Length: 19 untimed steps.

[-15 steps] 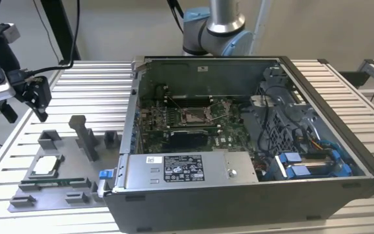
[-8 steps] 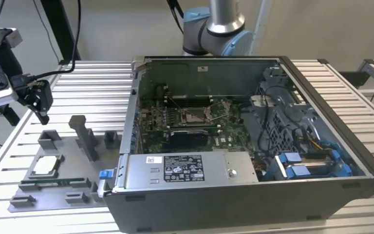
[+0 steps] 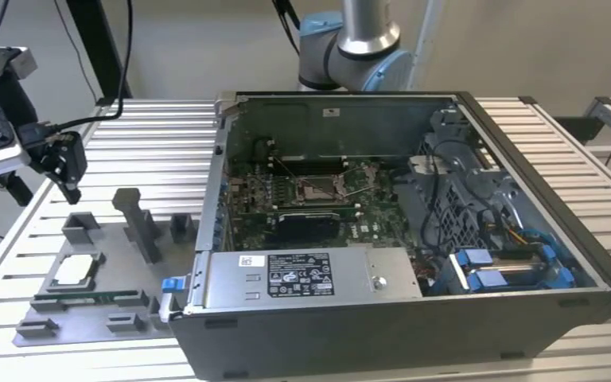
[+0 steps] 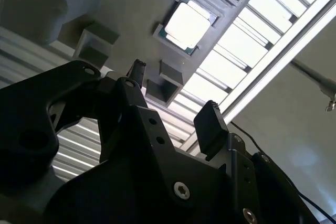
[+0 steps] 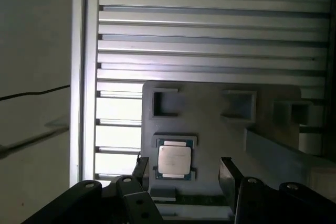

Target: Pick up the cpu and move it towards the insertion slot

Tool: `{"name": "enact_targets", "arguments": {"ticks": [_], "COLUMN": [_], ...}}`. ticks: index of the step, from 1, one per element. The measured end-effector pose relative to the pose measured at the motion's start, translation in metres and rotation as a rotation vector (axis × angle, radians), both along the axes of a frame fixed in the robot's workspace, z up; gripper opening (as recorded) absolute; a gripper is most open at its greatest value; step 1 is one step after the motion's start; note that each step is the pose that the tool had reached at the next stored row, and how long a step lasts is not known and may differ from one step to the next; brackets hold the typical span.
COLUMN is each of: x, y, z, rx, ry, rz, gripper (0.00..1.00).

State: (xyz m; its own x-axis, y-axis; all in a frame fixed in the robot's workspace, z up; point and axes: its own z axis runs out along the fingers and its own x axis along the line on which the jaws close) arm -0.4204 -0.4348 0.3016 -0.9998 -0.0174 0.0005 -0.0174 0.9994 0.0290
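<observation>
A: State of the hand?

B: The hand (image 3: pixel 48 196) is open. Its two black fingers (image 4: pixel 210 124) stand spread apart and nothing is held between them. It hangs over the far end of the grey tray (image 3: pixel 125 312), at the exterior view's left, touching no part.

A: Location of the cpu?

B: The cpu (image 3: pixel 75 270) lies flat in a square recess of the tray, silver top up. In the first wrist view it appears between the two fingertips, below them and apart from both.

A: Location of the slot?

B: The slot (image 3: pixel 317 189) sits on the board inside the open case (image 3: pixel 317 350), to the exterior view's right of the tray. It is well apart from the cpu. Its metal frame surrounds a brownish centre.

A: Other items on the tray?

B: A green memory stick (image 3: pixel 88 298) lies in a groove just beside the cpu. Tray and case both rest on the slatted surface (image 3: pixel 157 135).
</observation>
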Motion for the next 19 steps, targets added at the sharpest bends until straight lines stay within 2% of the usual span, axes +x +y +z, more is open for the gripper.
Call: {"name": "enact_targets", "arguments": {"ticks": [4,19], "x": [0.0,0.0], "y": [0.0,0.0], "z": [-0.0032,-0.0066], "rx": [-0.0001,-0.0001], "ry": [0.0002,0.0001], "rz": [0.0,0.0], "gripper": [1.0,1.0]}}
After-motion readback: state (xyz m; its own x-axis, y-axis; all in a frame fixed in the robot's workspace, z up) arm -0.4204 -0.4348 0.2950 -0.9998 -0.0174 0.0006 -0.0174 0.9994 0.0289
